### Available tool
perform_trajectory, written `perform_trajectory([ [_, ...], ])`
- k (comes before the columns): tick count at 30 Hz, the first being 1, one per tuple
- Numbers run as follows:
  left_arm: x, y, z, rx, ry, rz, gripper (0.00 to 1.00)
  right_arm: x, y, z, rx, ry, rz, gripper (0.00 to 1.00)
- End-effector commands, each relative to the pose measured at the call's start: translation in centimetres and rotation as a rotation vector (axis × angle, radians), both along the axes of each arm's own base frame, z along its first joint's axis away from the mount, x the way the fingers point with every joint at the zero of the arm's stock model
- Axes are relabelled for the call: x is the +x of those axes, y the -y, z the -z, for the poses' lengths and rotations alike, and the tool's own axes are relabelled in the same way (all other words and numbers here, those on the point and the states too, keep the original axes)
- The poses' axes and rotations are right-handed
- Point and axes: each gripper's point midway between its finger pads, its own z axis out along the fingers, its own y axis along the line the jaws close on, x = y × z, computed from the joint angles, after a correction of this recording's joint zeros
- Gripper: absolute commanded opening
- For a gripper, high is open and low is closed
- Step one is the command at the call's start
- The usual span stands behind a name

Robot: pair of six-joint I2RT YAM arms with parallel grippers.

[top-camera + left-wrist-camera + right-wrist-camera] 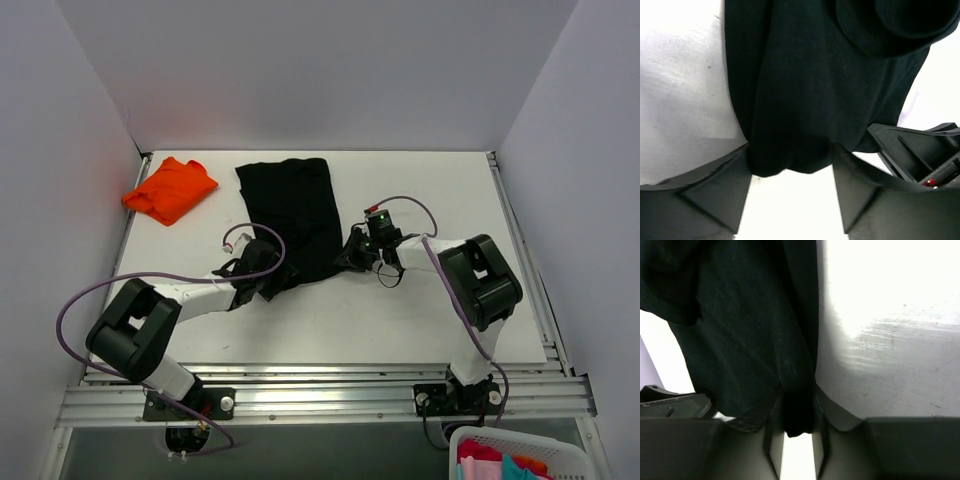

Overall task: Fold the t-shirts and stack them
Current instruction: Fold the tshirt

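Note:
The black t-shirt point(295, 210) lies folded into a long strip on the white table, running from the far middle toward me. The orange t-shirt point(172, 189) lies folded at the far left, apart from both arms. My left gripper point(264, 268) is at the near left corner of the black shirt. In the left wrist view its jaws point(790, 167) stand wide apart with the black hem point(805, 100) lying between them. My right gripper point(352, 254) is at the near right corner. In the right wrist view it point(799, 415) is pinched on a bunched fold of black cloth point(740, 335).
White walls close in the table on the left, far and right sides. A metal rail point(320, 385) runs along the near edge. A white basket point(480, 442) holding coloured cloth stands below the table at the bottom right. The right gripper body shows in the left wrist view point(920, 160).

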Motion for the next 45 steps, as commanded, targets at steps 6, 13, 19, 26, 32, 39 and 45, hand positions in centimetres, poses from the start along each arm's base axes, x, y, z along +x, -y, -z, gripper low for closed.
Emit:
perform_trajectory([
  [6,-2.6,-1.9,4.6,0.103,-0.115,-0.004,0.5,-4.0,2.5,2.7,-0.138,-0.118,-0.014,0.0],
  [13,-2.5,-1.5,4.7,0.11,-0.128,0.024,0.02,-4.4,2.9,2.1,-0.146,-0.113,-0.017,0.0],
  [19,-4.1,-1.0,0.8,0.143,-0.135,0.119,0.02,-4.8,4.0,-2.6,-0.183,-0.073,0.011,0.0],
  [26,-8.1,-0.7,-8.3,0.081,-0.092,0.216,0.02,-7.5,5.8,-11.0,-0.208,-0.023,0.03,0.0],
  [32,-10.6,-2.7,-12.8,0.032,-0.046,0.182,0.02,-9.5,6.8,-15.5,-0.18,0.0,0.052,0.0],
  [39,-10.9,-3.4,-13.9,0.041,-0.031,0.171,0.02,-10.0,7.0,-17.8,-0.164,0.011,0.056,0.0],
  [45,-9.5,-2.2,-15.3,0.035,-0.001,0.193,0.02,-10.3,7.1,-18.5,-0.183,0.002,0.037,0.0],
])
